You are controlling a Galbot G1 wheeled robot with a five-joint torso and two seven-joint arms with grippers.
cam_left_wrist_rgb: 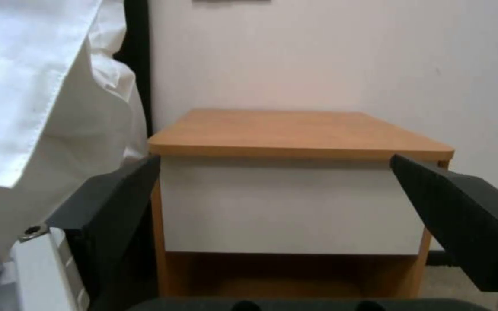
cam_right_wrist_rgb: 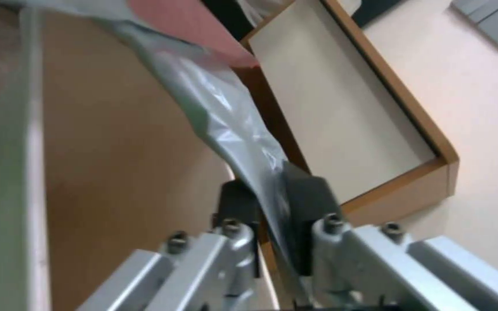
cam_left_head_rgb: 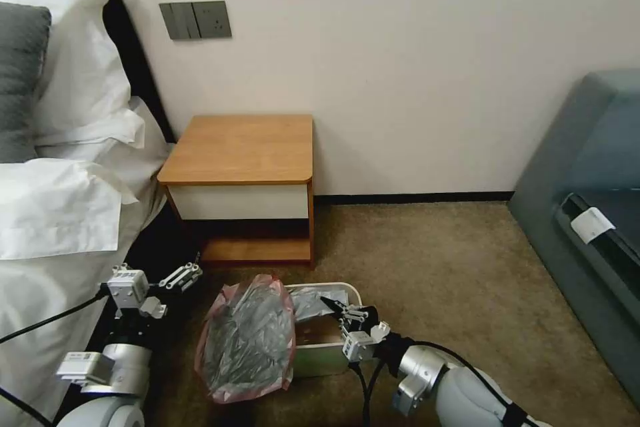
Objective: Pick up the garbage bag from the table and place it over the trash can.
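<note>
While right hand (cam_left_head_rgb: 331,303) pinches garbage bag (cam_left_head_rgb: 248,337), left hand (cam_left_head_rgb: 190,272) spread above carpet (cam_left_head_rgb: 440,267).

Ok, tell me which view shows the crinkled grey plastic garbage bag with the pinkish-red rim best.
The head view: the crinkled grey plastic garbage bag with the pinkish-red rim shows whole, draped over one side of the beige plastic trash can. The right wrist view gives just a strip pinched in the right tool.

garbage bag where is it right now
In the head view the garbage bag hangs low on the floor over the trash can's left side, in front of the table, pinched by the right gripper.
</note>
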